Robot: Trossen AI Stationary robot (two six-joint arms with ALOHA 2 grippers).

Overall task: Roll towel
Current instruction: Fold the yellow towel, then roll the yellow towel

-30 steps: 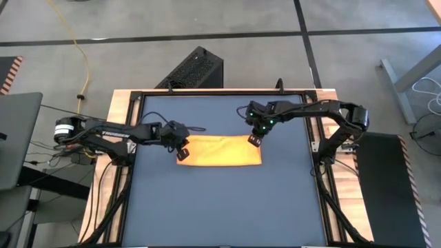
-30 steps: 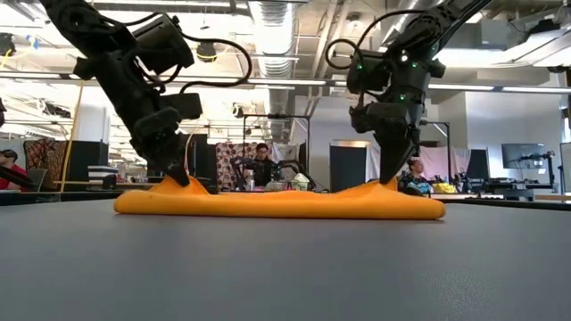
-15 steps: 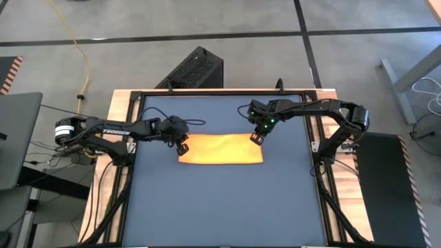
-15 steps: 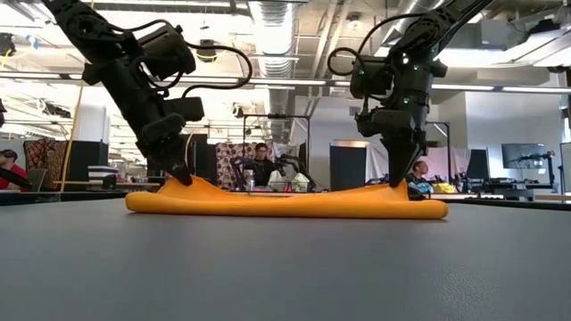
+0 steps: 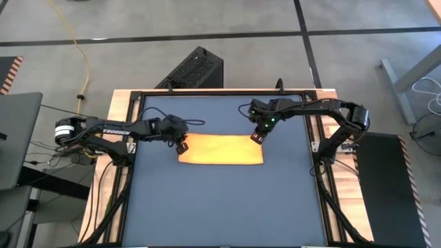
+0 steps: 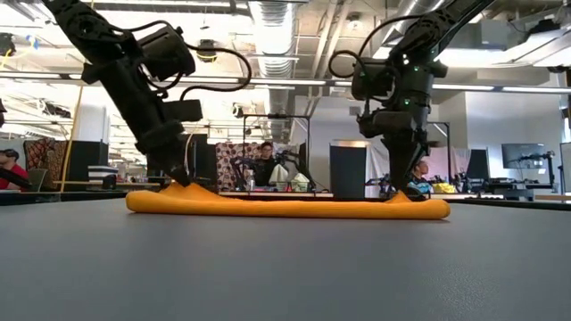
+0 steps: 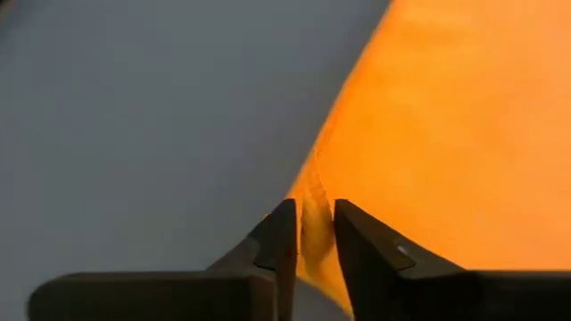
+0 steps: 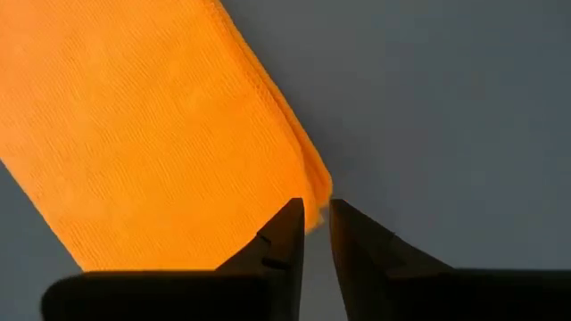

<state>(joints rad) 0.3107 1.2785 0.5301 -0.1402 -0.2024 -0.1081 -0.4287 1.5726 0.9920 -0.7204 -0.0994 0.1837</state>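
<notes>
On the dark desk (image 5: pixel 220 207), the towel (image 5: pixel 220 149) lies flat as a folded orange strip, near the middle, long side running left to right. Left tool (image 5: pixel 182 147) sits at the strip's far-left corner, fingers (image 7: pixel 278 236) slightly parted with the cloth edge between them. Right tool (image 5: pixel 255 138) stands at the far-right corner, fingers (image 8: pixel 287 234) narrowly parted just over the corner.
</notes>
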